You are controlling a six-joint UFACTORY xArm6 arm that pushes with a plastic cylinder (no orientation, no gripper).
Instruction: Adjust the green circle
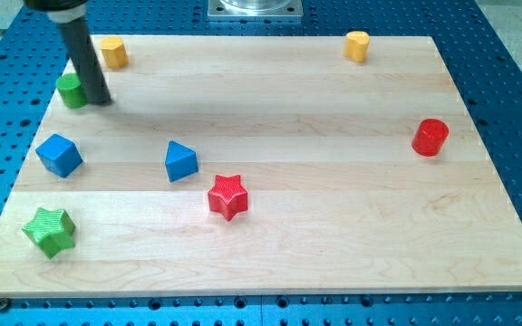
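The green circle [71,91] is a short green cylinder near the upper left of the wooden board [333,226]. My tip [98,100] rests on the board right against the green circle's right side, touching or nearly touching it. The dark rod rises up and to the left from there and hides part of the circle's right edge.
A yellow block [112,52] sits just above right of the tip. A blue cube [59,155], blue triangular block [180,161], red star [227,196] and green star [49,230] lie lower left. A yellow cylinder [357,45] and red cylinder [430,137] sit at the right.
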